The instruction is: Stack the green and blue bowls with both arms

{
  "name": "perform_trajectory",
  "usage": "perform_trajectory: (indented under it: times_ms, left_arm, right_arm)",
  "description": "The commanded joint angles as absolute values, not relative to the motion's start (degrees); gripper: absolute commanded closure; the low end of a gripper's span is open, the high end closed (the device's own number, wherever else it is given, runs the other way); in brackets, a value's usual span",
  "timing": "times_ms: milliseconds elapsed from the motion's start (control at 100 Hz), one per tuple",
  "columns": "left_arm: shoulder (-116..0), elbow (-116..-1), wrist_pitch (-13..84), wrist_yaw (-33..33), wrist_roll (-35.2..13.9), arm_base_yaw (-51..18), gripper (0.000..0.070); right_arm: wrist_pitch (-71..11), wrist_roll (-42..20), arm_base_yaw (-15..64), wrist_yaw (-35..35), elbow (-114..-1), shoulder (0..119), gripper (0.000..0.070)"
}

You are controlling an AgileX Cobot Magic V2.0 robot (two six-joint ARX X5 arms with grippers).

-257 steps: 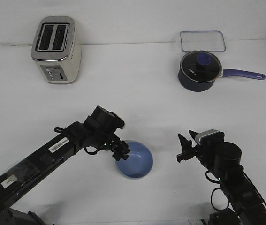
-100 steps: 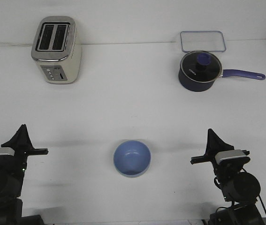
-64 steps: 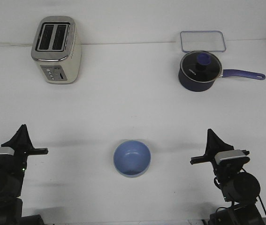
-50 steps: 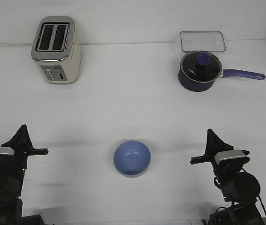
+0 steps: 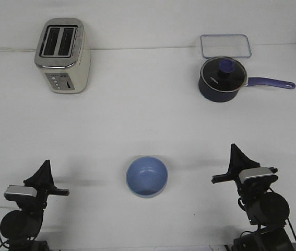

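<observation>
The light blue bowl sits upright on the white table at front centre. A thin pale edge shows around its lower rim; I cannot tell whether this is the green bowl beneath it, and no separate green bowl is in view. My left gripper is drawn back at the front left, pointing level toward the back of the table and well apart from the bowl. My right gripper is drawn back at the front right, also pointing level toward the back and apart from the bowl. Both are seen side-on and hold nothing; their jaw gaps are hidden.
A cream and silver toaster stands at the back left. A dark blue lidded saucepan with a purple handle is at the back right, with a clear rectangular lid or tray behind it.
The left arm let go of the bowl's rim and drew back to the front left; in the last half second it shifted lower and to the right. The right arm and bowl stay still.
</observation>
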State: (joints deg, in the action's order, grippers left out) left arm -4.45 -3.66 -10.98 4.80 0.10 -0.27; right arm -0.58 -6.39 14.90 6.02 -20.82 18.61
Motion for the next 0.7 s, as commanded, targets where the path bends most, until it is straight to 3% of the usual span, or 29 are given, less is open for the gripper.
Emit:
perform_trajectory:
  times_ms: [0, 690]
  left_arm:
    - [-2.59, -2.76, -10.94, 4.29, -0.62, -0.4, 0.0685]
    - [-0.49, -0.8, -9.04, 2.55, -2.0, -0.45, 0.0685]
  right_arm:
    - [0.03, -6.17, 14.98, 6.04, -20.97, 18.79, 0.07]
    - [0.03, -6.17, 14.98, 6.04, -20.97, 18.79, 0.07]
